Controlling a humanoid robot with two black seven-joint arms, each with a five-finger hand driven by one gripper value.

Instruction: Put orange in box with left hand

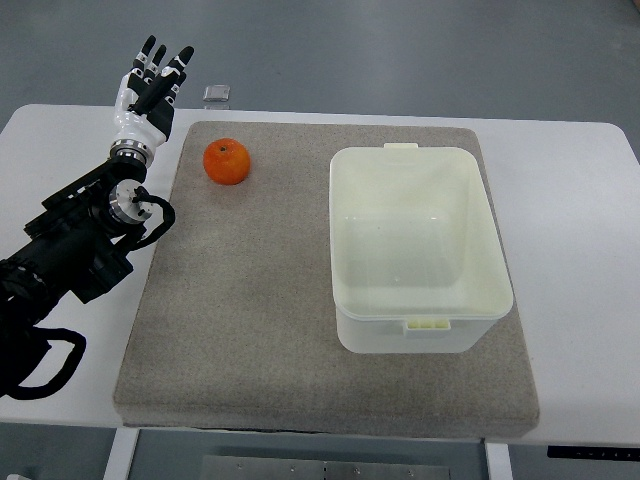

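Observation:
An orange (227,161) lies on the grey mat (250,300) near its far left corner. A white plastic box (415,245) stands open and empty on the right half of the mat. My left hand (152,88) is at the far left edge of the table, a short way left of the orange and beyond it, fingers stretched out and holding nothing. Its black arm comes in from the lower left.
The mat lies on a white table (590,260). A small grey object (217,94) sits at the table's far edge just beyond the mat. The floor shows beyond the table.

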